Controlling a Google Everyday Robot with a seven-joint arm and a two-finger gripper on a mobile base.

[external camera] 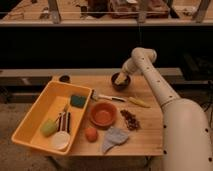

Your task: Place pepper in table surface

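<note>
A small dark bowl stands at the back of the light wooden table surface. A dark green lump, the pepper, shows inside the bowl. My gripper hangs at the end of the white arm that reaches in from the lower right. It points down into the bowl, directly over the pepper. Its jaws stand open, and I cannot tell whether they touch the pepper.
A yellow bin on the left holds a green sponge, a light-green block and a white cup. On the table lie an orange bowl, an orange ball, a grey cloth, a long pale-yellow pod and a white-handled utensil.
</note>
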